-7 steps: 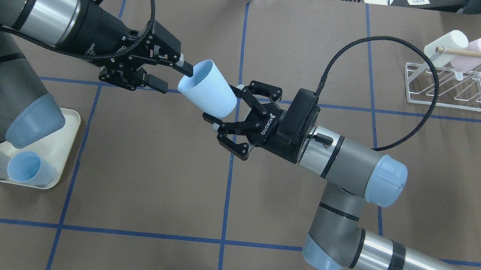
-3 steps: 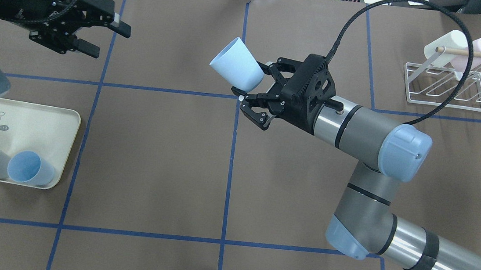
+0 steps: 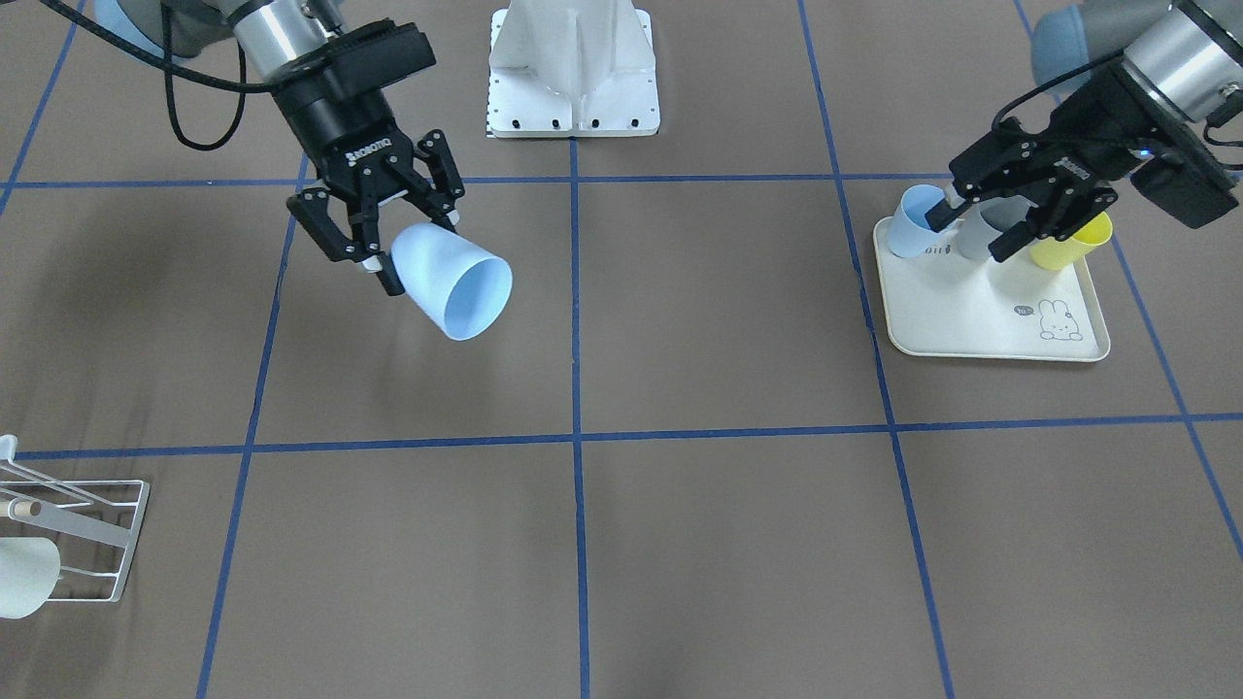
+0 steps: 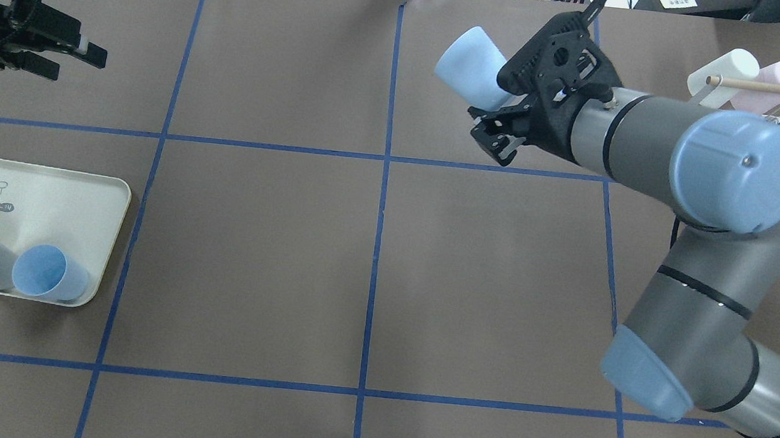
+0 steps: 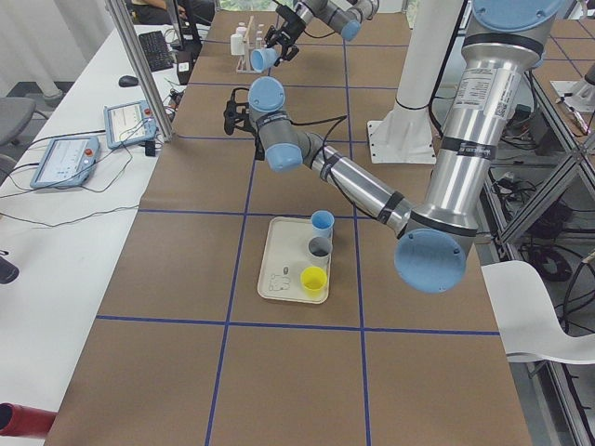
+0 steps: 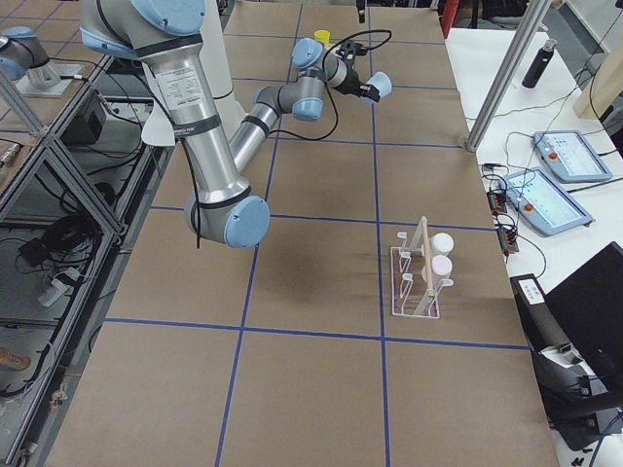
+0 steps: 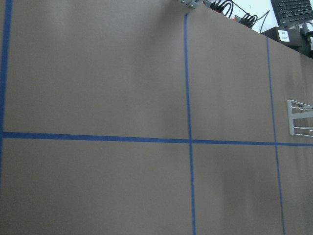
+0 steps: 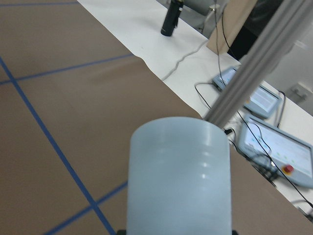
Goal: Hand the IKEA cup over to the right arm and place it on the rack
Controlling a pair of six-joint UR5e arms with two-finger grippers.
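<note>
1. Grip: the right gripper [image 3: 418, 248] is closed on the base end of the IKEA cup [image 3: 456, 282]. The light-blue cup is tilted, with its mouth pointing away from the wrist.
2. Position: the cup is in the air above the table [image 3: 680, 340], not touching it, approx. over the far-right squares.
3. Why a base grip: prob. to leave the mouth free so it can go mouth-first onto the rack [image 4: 721, 161].
4. The left gripper [image 3: 971, 236] has its jaws apart w/ nothing in them. It hangs in the air near the tray's far edge, so the hand-over looks done.
5. The rack is at the table's far-right corner w/ a white cup [image 4: 722, 72] & a pink cup [image 4: 776, 74] on it. The held cup is well apart from it.
6. Next (est.): carry the cup to a free slot, tip it & release. The risk is bumping its neighbours.
</note>
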